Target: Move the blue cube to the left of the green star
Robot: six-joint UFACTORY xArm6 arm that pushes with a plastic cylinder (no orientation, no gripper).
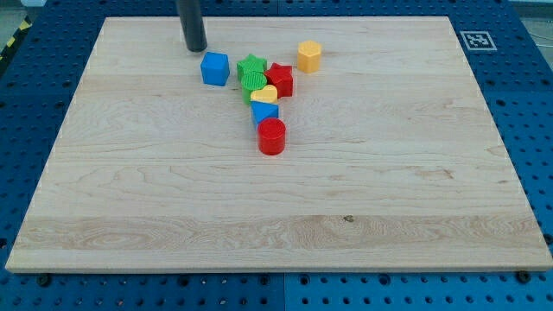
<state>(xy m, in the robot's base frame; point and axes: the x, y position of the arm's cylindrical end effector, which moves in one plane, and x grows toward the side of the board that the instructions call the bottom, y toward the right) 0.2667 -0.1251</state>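
Blue cube (215, 68) just left of green star (251, 66), my tip (196, 47) near cube's upper left, rod's top cut off.

A small blue cube (215, 68) sits flat on the wooden desk (276, 216), close to the desk's top edge and somewhat left of that edge's middle. Just beside it, toward the view's right with a narrow gap between them, lies a green star (251, 66), flat with its points spread, at about the same height.
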